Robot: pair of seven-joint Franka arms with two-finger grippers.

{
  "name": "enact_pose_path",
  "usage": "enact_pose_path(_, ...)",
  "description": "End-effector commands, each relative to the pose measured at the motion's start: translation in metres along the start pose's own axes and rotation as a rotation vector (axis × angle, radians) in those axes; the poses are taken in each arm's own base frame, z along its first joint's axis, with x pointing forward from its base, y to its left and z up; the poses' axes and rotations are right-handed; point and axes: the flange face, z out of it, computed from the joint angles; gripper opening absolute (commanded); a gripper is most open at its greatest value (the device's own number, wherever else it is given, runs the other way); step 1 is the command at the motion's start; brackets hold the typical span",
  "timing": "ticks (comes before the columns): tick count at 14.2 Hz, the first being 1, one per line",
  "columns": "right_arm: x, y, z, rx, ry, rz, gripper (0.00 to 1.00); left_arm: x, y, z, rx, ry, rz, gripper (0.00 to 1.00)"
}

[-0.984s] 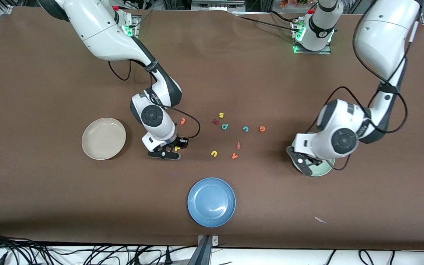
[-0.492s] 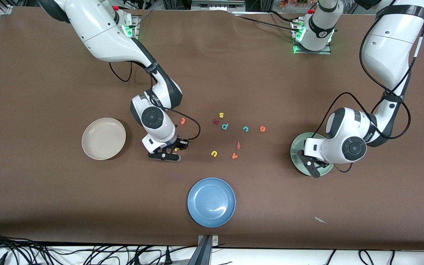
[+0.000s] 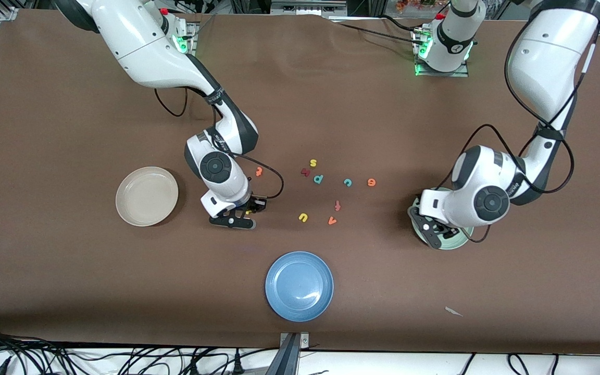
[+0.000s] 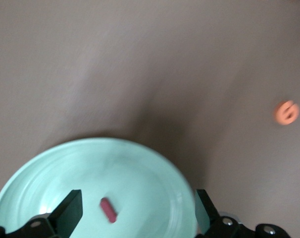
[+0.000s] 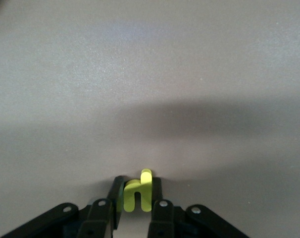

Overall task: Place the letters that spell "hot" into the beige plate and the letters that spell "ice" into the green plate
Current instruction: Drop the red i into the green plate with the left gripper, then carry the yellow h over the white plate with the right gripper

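Note:
My right gripper [image 3: 244, 213] [image 5: 137, 197] is down at the table between the beige plate [image 3: 147, 196] and the loose letters, shut on the yellow h [image 5: 138, 192] [image 3: 249, 211]. The orange t [image 3: 259, 171] lies just farther from the front camera than that gripper. My left gripper [image 3: 435, 234] [image 4: 137, 214] hangs open just over the green plate [image 3: 457, 241] [image 4: 51, 173]. The dark red i [image 4: 108, 210] lies in that plate between the fingers [image 4: 68, 213], touching neither. The teal c [image 3: 348, 182] and orange e [image 3: 371, 182] [image 4: 287, 112] lie on the table mid-way.
Other letters are scattered mid-table: yellow s [image 3: 313, 163], a dark red letter [image 3: 305, 171], teal p [image 3: 319, 179], red f [image 3: 337, 205], yellow u [image 3: 303, 217], orange v [image 3: 332, 221]. A blue plate [image 3: 299, 285] sits nearer the front camera.
My left gripper has gone from shut to open over the green plate and shifted slightly. My right gripper's fingers have drawn in onto the yellow h.

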Motion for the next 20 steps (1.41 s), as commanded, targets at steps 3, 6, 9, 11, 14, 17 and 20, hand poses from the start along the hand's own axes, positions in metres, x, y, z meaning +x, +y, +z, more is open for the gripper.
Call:
enact_pose_path(3,0.029,0.007,-0.044,-0.034,-0.019,-0.011,0.09,0.060,0.078,-0.009,0.014,-0.016,-0.005,1.00)
enact_pose_path(6,0.034,0.043,-0.066,-0.062,-0.034,-0.098,0.09,0.094,0.133,0.004,0.009,-0.030,-0.110,1.00)
enact_pose_path(9,0.038,0.098,-0.080,-0.071,-0.057,-0.173,0.09,0.116,0.166,0.022,0.016,-0.002,-0.165,0.89)
enact_pose_path(11,0.039,0.136,-0.085,-0.077,-0.072,-0.229,0.09,0.115,0.172,0.043,0.016,0.036,-0.161,0.83)
enact_pose_path(14,0.036,0.200,-0.089,-0.078,-0.090,-0.304,0.09,0.116,0.178,0.061,0.007,0.052,-0.160,0.81)
enact_pose_path(17,0.023,0.259,-0.072,-0.062,-0.053,-0.360,0.09,0.115,0.181,0.068,0.010,0.039,-0.179,0.80)
enact_pose_path(20,0.008,0.291,-0.053,-0.056,-0.052,-0.371,0.09,0.126,0.204,0.071,0.014,0.040,-0.191,0.80)
